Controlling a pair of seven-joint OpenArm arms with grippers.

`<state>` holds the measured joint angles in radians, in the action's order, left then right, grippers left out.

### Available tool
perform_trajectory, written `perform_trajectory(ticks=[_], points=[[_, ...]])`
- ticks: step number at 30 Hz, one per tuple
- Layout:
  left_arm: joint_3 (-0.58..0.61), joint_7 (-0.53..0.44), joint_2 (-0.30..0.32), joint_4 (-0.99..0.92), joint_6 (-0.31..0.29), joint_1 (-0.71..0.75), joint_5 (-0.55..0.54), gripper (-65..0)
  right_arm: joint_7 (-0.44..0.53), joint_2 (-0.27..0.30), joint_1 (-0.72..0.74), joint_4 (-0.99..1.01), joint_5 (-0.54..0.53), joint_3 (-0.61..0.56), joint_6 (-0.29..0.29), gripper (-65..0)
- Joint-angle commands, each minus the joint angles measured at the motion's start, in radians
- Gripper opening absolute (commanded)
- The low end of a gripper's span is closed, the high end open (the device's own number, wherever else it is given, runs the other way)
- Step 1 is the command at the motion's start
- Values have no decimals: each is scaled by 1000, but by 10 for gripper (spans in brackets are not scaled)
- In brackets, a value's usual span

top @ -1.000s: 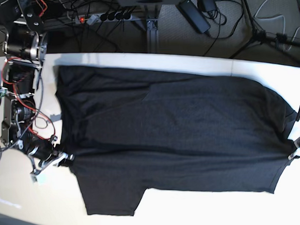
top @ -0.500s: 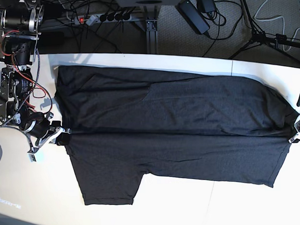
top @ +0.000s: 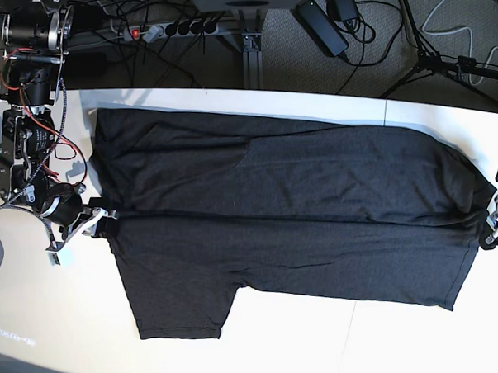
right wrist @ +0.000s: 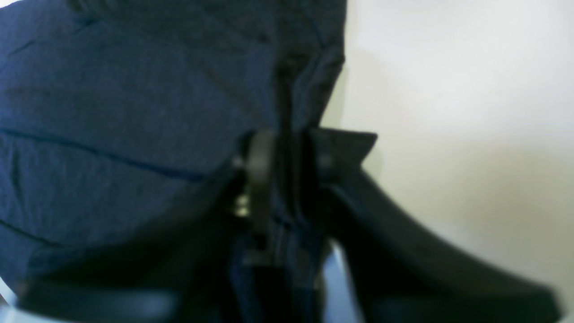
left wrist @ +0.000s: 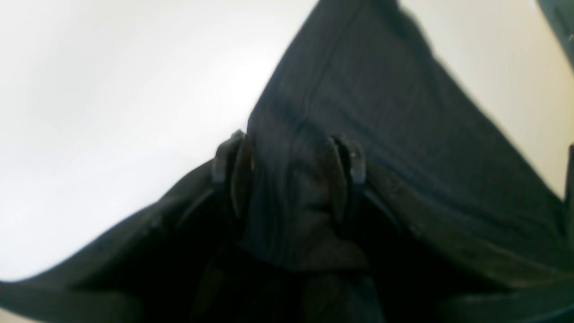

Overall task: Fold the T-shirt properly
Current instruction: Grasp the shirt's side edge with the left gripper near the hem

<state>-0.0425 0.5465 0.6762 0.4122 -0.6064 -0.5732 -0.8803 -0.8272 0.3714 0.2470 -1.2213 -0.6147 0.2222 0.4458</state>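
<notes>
The black T-shirt (top: 291, 209) lies spread across the white table (top: 338, 339), plain side up, with a long crease running left to right through its middle. My right gripper (top: 99, 223) is at the shirt's left edge, slightly open around the fabric (right wrist: 287, 148). My left gripper (top: 487, 234) is at the shirt's right edge, and the wrist view shows a bunched fold of cloth (left wrist: 291, 179) loose between its part-open fingers. The rainbow print does not show.
Beyond the table's far edge are a power strip (top: 172, 29), cables, a black adapter (top: 320, 25) and a tripod leg (top: 425, 59). The right arm's links and red wires (top: 32, 138) stand over the table's left end.
Both grippers have pulled the shirt's ends outward and toward the far side. The lower half has drawn tighter and flatter, and the middle crease is straighter.
</notes>
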Motion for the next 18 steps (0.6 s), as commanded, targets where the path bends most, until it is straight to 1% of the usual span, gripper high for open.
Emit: perform_trajectory(ticks=[1,3,4,7,9,10,13,17,18], points=[[-21,-15,25,36,-14,-28,-12,-345,23,19,24,-19,-14,5,67,-434],[-41,-18,25,80,-3,-28,3,-345,25,19,25,-19,-14,5,66,-371],[-42,-21,25,106,-3,-28,19,-345,29,19,25,-19,-14,5,66,-356],[-42,-61,22,167,5,-28,70,-345,38,19,24,-19,-14,8,66,-355],[-42,-106,20,179,58,-29,95,-345,45,19,25,-20,-14,9,66,-355],[-42,-131,19,177,73,-31,111,-345,45,19,25,-20,-14,10,66,-355],[-34,-167,5,176,75,-31,153,-345,46,19,27,-20,-14,11,66,-355],[13,-191,-35,174,78,-34,211,-345,45,19,27,-20,-14,11,66,-355],[29,-201,-45,169,91,-34,226,-345,45,19,27,-20,-14,11,67,-355]])
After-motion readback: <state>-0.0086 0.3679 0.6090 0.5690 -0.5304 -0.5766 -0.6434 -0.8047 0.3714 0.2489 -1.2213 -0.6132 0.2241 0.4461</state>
